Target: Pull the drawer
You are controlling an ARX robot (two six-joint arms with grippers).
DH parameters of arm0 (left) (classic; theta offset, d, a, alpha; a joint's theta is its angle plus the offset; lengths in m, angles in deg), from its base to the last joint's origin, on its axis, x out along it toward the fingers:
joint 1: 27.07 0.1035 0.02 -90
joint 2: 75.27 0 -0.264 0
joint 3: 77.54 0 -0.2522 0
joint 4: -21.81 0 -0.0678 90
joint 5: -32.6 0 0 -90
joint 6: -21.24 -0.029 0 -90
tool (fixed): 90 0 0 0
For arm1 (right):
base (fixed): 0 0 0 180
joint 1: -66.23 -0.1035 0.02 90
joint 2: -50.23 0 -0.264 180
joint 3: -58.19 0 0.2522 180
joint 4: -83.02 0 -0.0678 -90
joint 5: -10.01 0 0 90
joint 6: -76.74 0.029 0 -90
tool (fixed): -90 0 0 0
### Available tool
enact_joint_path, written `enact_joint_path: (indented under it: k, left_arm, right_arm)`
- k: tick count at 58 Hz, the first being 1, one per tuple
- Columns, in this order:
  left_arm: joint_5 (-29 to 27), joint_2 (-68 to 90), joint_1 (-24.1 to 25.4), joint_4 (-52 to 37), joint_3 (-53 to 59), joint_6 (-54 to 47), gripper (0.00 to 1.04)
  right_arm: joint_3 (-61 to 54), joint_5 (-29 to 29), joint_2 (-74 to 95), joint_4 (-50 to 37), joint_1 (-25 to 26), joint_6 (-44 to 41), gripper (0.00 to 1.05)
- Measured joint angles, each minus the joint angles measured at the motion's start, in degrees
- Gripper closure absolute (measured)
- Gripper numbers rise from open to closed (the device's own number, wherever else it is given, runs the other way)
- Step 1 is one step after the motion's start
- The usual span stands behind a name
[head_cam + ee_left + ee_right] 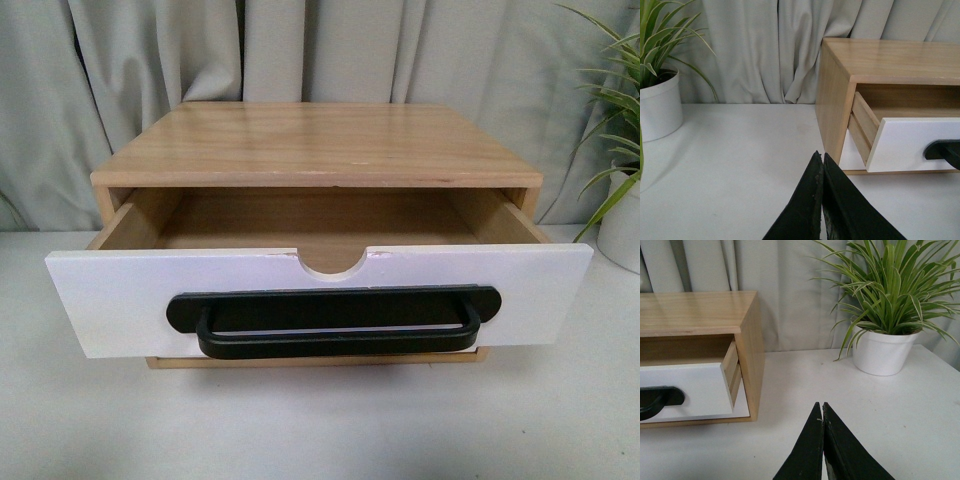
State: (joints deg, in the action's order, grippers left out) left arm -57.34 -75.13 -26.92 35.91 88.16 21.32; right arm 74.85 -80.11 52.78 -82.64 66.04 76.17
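Note:
The drawer point(110, 295) stands pulled well out of its wooden cabinet point(315, 140), its white front toward me with the semicircular notch at the top edge. Its long black bar handle point(335, 320) runs across the front. The drawer's inside looks bare. In the left wrist view the drawer point(910, 142) juts out of the cabinet, and my left gripper point(820, 155) is shut over the table, apart from it. In the right wrist view the drawer point(695, 390) shows with one handle end point(660, 399); my right gripper point(820, 405) is shut on nothing, off to the cabinet's side.
A white table point(320, 430) carries the cabinet, with a grey curtain point(300, 50) behind. A plain white front point(852, 155) sits below the drawer. A potted plant in a white pot point(882, 352) stands right of the cabinet; another white pot point(657, 105) stands on the left.

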Motion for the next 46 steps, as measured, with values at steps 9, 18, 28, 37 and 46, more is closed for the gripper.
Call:
enact_joint_path:
  k: [9, 18, 28, 37, 46]
  left_arm:
    - [0.0, 0.0, 0.0, 0.0, 0.0, 0.0, 1.01]
    - [0.0, 0.0, 0.0, 0.0, 0.0, 0.0, 1.01]
    - [0.0, -0.1, 0.0, 0.0, 0.0, 0.0, 0.98]
    - [0.0, -0.1, 0.0, 0.0, 0.0, 0.0, 0.71]
    - [0.0, -0.1, 0.0, 0.0, 0.0, 0.0, 0.43]
  right_arm:
    - [-2.5, 0.0, -2.2, -0.4, 0.0, 0.0, 1.04]
    - [-2.5, 0.0, -2.3, -0.4, 0.0, 0.0, 1.04]
    - [-2.5, 0.0, -2.3, -0.4, 0.0, 0.0, 1.04]
    - [-2.5, 0.0, -2.3, -0.4, 0.0, 0.0, 0.8]
    - [-2.5, 0.0, -2.3, -0.4, 0.0, 0.0, 0.51]
